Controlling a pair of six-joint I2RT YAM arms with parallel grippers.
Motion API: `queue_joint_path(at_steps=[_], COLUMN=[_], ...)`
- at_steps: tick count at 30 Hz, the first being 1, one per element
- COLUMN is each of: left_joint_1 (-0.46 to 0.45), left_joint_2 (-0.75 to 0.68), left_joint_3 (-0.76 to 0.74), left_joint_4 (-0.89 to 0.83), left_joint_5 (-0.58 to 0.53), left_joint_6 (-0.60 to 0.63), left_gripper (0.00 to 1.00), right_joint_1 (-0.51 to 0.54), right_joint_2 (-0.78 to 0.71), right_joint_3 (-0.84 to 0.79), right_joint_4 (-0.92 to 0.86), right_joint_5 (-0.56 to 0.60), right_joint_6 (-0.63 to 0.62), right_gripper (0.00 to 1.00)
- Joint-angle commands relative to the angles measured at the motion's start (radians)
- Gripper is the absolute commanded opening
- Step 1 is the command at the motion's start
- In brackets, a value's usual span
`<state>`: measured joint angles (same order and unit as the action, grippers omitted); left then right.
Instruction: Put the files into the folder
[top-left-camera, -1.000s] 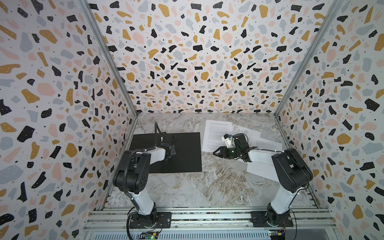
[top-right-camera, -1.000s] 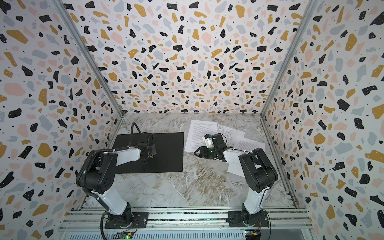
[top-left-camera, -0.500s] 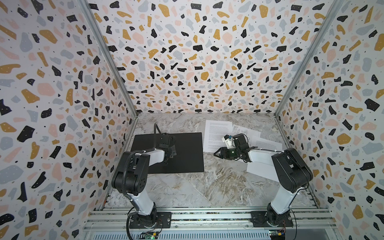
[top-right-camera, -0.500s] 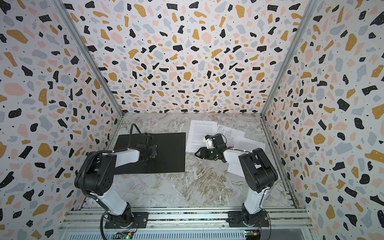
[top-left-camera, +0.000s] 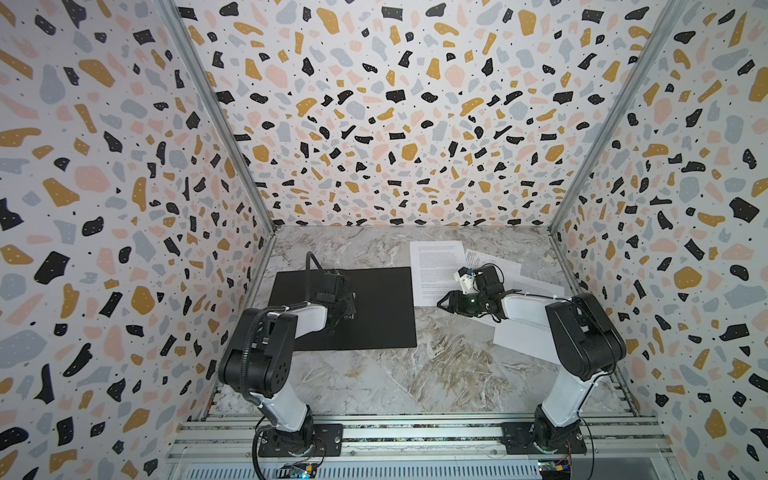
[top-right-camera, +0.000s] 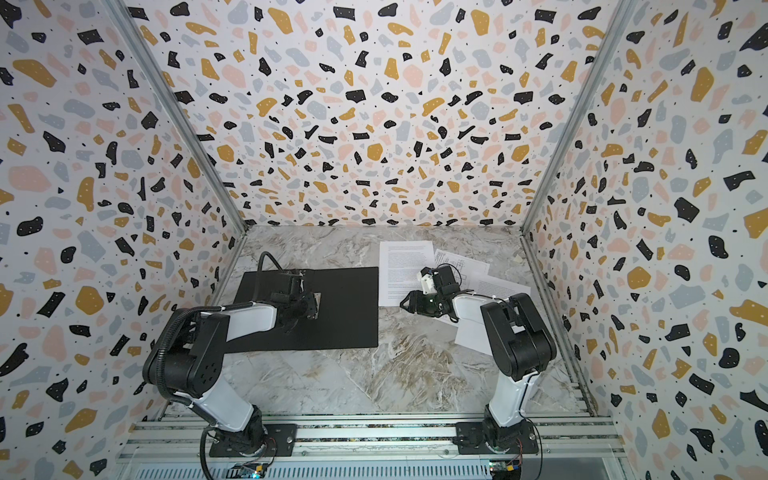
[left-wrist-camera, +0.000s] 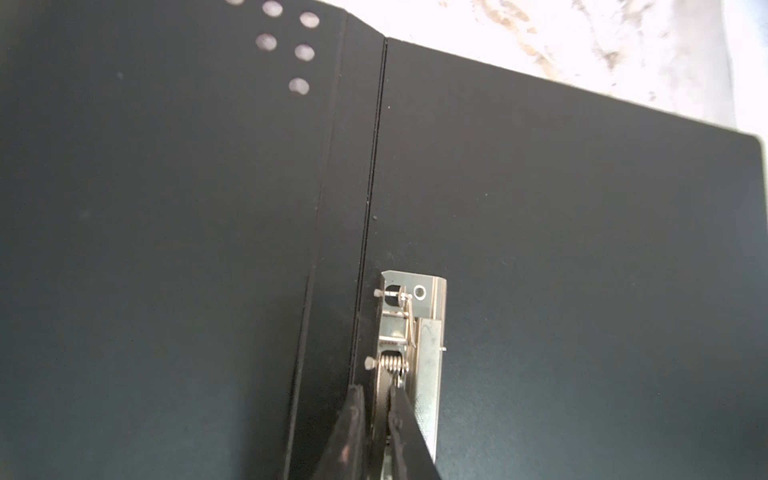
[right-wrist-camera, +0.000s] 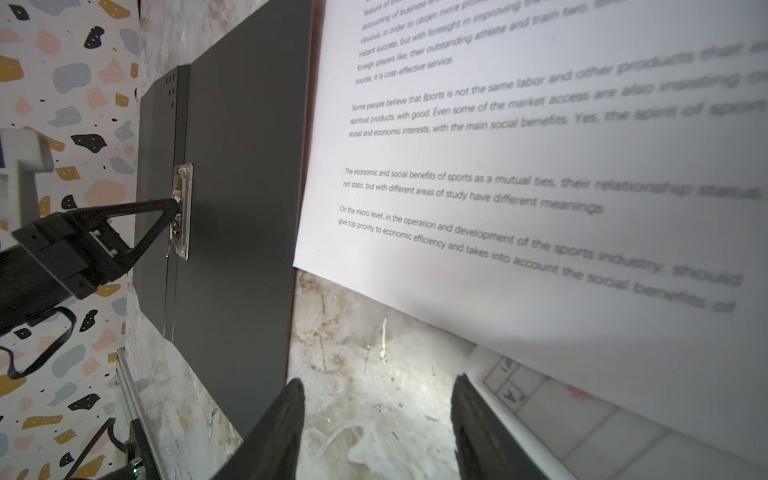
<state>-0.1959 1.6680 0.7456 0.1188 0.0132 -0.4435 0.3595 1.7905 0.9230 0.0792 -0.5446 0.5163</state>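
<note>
Black on black, narrowing the left pincer (left-wrist-camera: 376, 392) onto the metal clip (left-wrist-camera: 415, 324) by the spine of the folder (left-wrist-camera: 582, 249), lying open and flat directly beneath it; wider a second ago, now nearly closed and pinching the clip's lever. Likely getting set to raise the clip for sliding sheets under. Keeping the right pincer (right-wrist-camera: 378, 380) half spread and empty, hovering over bare table (right-wrist-camera: 353, 332), with the files (top-left-camera: 434, 270) fanned just beside and behind it, a printed sheet (right-wrist-camera: 540, 166) nearest its tips, none in the folder yet.

metal clip (left-wrist-camera: 412, 357) cut off, printed sheet (right-wrist-camera: 519, 174) partly blurred
</note>
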Motion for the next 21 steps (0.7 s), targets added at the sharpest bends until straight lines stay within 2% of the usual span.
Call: queue_joint_path(at_steps=[1,9,21], left_joint_1=[-0.006,-0.075,-0.167], left_joint_2=[-0.016,-0.019,-0.053], left_joint_3=[-0.033,-0.043,-0.081], left_joint_4=[0.017,0.02,0.095], left_joint_5=[0.077,0.048,0.056], left_joint_6=[-0.058,-0.106,-0.228], left_gripper=[0.13,0.14,0.15], right_joint_1=[-0.007,-0.005,-0.017], right_joint_2=[-0.054,-0.099,-0.124], right_joint_3=[0.001,-0.075,-0.11], right_joint_4=[-0.027,0.03,0.033], right_joint_5=[0.004,-0.07,-0.061], right_joint_6=[-0.016,0.038,0.06], right_gripper=[0.57,0.58,0.59])
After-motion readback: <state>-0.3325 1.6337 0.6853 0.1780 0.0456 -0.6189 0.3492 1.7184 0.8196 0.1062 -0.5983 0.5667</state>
